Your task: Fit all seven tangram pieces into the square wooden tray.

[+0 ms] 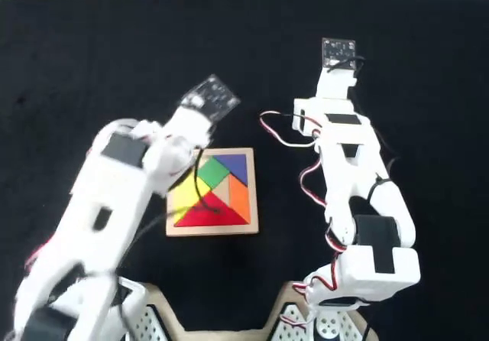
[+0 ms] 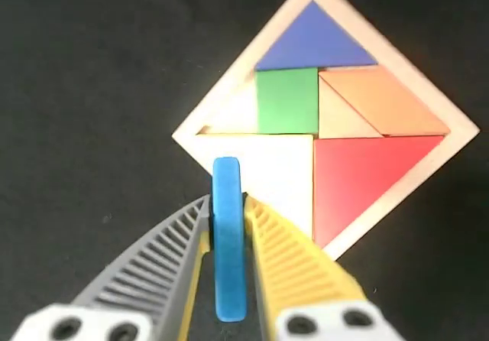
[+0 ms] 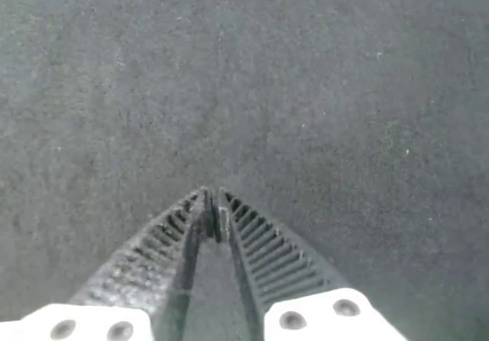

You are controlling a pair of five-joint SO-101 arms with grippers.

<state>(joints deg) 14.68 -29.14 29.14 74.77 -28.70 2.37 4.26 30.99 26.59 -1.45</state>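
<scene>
Over the tray [image 1: 214, 229], left gripper [image 2: 226, 200] pinches blue piece [image 2: 228, 249] upright.

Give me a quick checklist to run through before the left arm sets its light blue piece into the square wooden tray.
1. Grip: the left gripper is shut on the light blue piece, held on edge. Ok.
2. Free slot: a pale triangular gap beside the green square in the square wooden tray looks bare. Ok.
3. Fit: the piece's outline is hidden edge-on. Cannot tell.
4. Alignment: in the left wrist view the piece overlaps the large yellow triangle, not the gap. Not ok.
5. Right gripper: shut, over the black cloth, away from the tray. Ok.
</scene>
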